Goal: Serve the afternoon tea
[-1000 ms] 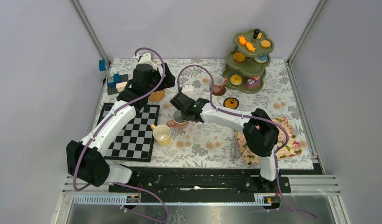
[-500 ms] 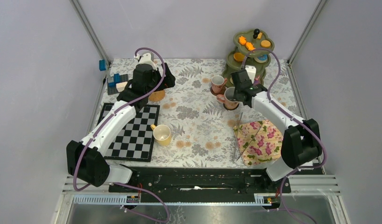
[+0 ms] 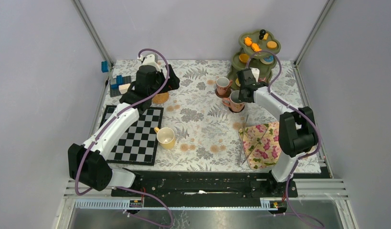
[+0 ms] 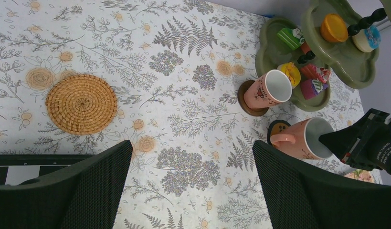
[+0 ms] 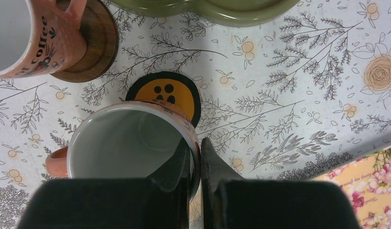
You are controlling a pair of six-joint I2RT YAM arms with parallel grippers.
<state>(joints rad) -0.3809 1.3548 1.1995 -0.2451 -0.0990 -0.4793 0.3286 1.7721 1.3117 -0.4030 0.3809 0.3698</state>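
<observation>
I held the right end effector (image 5: 196, 153) pinched on the rim of the pinkish ceramic mug (image 5: 117, 143), which overlapped the round yellow-and-black coaster (image 5: 167, 93) showing just beyond it.

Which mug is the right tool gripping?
The pink mug at the orange-and-black coaster: right tool pinches its rim. The other pink mug sits on a wooden coaster; yellow mug by the chessboard.

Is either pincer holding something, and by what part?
The right pincer grips a pink mug by its rim wall; the left pincer is open, holding nothing.
</observation>
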